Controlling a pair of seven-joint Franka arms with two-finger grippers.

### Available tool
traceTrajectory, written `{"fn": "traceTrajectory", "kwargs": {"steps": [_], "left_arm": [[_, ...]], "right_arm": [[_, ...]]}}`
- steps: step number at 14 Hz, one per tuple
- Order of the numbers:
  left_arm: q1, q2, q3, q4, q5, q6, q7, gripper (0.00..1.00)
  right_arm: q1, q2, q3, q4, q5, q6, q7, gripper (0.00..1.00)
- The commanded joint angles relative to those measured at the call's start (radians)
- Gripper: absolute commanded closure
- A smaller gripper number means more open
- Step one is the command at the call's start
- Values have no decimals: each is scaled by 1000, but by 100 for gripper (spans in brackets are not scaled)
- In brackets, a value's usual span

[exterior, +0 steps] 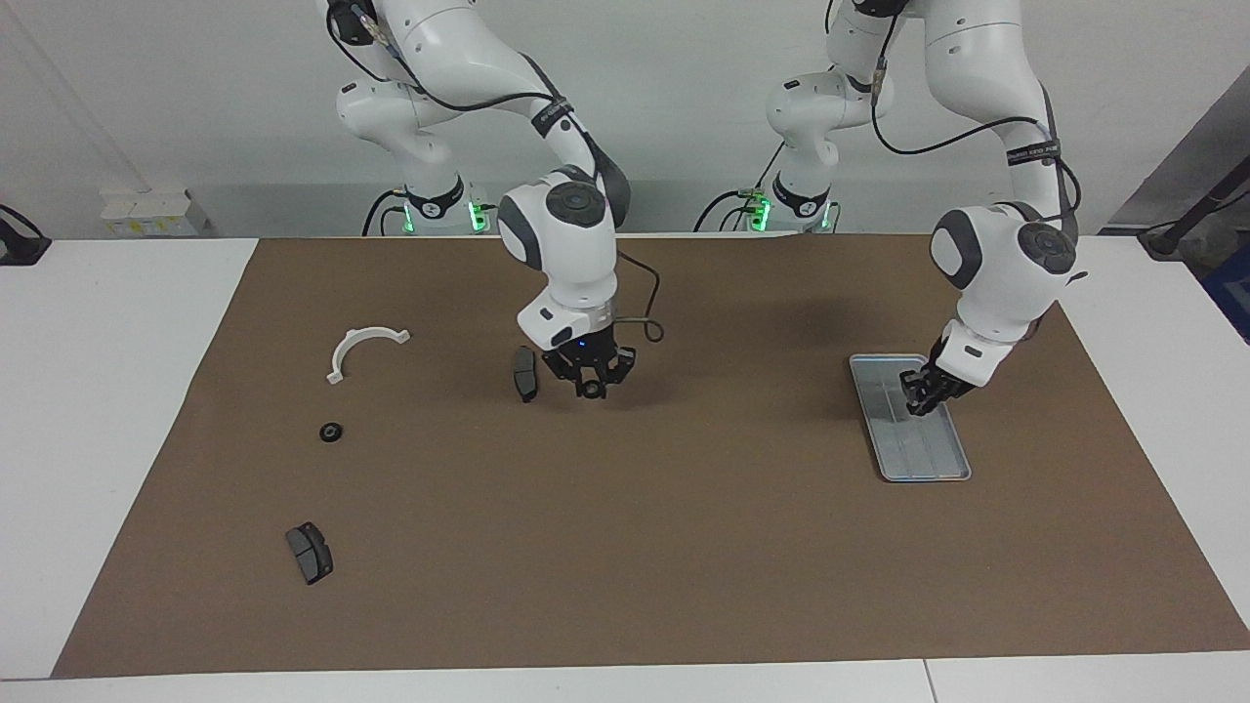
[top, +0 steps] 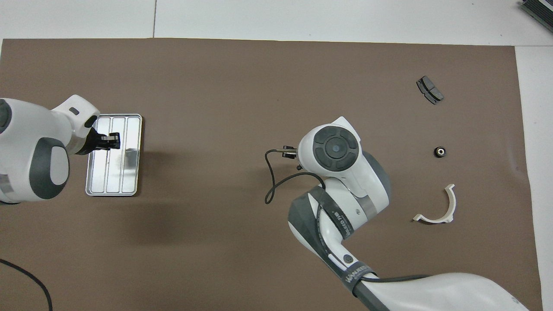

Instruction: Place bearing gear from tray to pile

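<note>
Holding nothing between its partly open fingertips, the right pincer (exterior: 591,387) hangs over the middle of the brown mat (exterior: 684,547), clear of the surface; in the overhead view the arm's own wrist hides it. Just beside this pincer, toward the right arm's end of the table, a dark brake pad (exterior: 525,373) lies on the mat. Well apart from the pincer, the same way, lie the rest of the pile: a white half-ring bracket (exterior: 363,350), a bearing gear (exterior: 331,432) and a second brake pad (exterior: 310,552). The left pincer (exterior: 918,402) is low over the silver tray (exterior: 928,459) at the left arm's end, fingertips a little apart; I cannot tell whether it touches the tray.
</note>
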Motion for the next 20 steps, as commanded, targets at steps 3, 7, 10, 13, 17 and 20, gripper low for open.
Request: {"fn": "traceTrajectory", "kwargs": {"steps": [3,7,10,13,17,20], "left_arm": [[-286,2,8,18,3,15,-444,88],[-485,15,5,5,0,160,-639,86],[-582,40,5,-6,0,248,-681,75],[-639,51,5,-11,0,288,-727,44],[-625,39,16,11,2,244,-730,6],[-454,9,14,125,14,-5,-630,7]], "right_arm": [[-165,-142,12,-249,-13,69,-149,100],[-309,-168,13,-339,3,114,-330,100],[-390,-185,13,-390,7,112,-430,100],[-426,-194,13,-410,13,114,-467,91],[-409,-179,15,-375,38,117,-459,0],[-352,-144,15,-249,50,85,-419,0]]}}
